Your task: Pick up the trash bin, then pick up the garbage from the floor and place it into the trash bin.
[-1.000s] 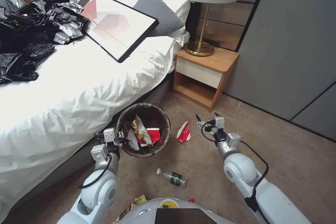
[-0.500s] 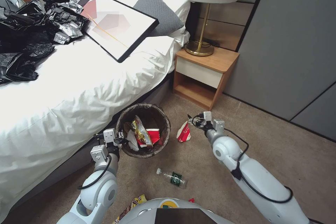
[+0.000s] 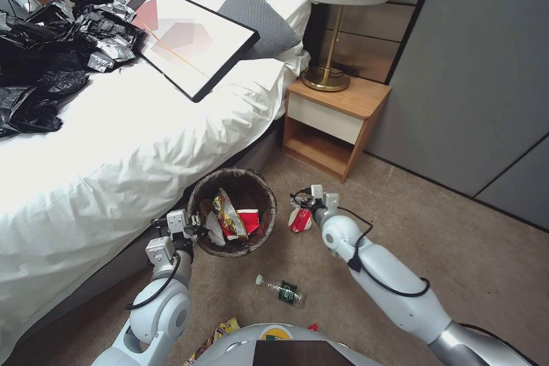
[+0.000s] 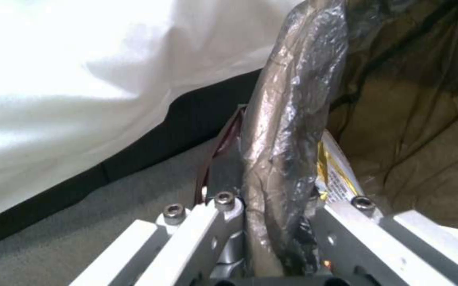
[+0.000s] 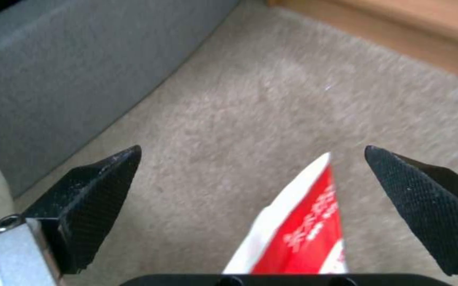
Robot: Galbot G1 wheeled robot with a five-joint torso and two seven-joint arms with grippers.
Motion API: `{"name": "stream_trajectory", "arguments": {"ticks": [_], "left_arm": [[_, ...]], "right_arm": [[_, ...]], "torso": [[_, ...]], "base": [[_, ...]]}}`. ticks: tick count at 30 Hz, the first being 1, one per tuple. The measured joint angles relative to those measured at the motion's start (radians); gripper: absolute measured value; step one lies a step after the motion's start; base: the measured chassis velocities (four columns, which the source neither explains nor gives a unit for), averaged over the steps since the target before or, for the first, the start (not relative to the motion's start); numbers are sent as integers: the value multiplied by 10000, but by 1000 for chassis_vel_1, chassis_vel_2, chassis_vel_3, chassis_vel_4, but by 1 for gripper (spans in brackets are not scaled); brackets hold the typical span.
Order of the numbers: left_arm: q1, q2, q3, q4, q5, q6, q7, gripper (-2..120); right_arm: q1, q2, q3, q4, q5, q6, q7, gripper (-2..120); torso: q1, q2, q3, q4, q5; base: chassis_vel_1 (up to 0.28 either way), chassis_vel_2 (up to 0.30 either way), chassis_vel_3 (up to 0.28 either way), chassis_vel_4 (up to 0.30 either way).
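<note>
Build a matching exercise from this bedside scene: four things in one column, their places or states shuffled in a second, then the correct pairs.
Things
1. left gripper
2. right gripper
3. green-labelled bottle
4. red-and-white paper cup

States
A. lying on the carpet near the robot's base
B. clamped on the rim of the trash bin
C. open, fingers spread
D. on the carpet beside the bin, between the spread fingers

Pairs: 1-B, 2-C, 3-A, 4-D

white print on red paper cup (image 5: 303,234) — unreadable, bottle's green label (image 3: 287,293) — illegible
</note>
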Motion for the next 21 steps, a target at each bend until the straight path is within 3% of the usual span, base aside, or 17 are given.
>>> {"name": "stream_trajectory", "arguments": {"ticks": [8,21], "left_arm": [[-35,4,-53,36,-27,-7,0,4],[-127,30,-29,101,-64,-14,-12,4]], "right_arm": [[103,760,-54,-804,-51,-7,101,100],[78,953,146,-1604,-628,146,347,100]], "torso": [[0,0,-1,-1,-1],[0,0,-1,-2,0]], "base": [[0,0,0,0],[0,0,0,0]]}}
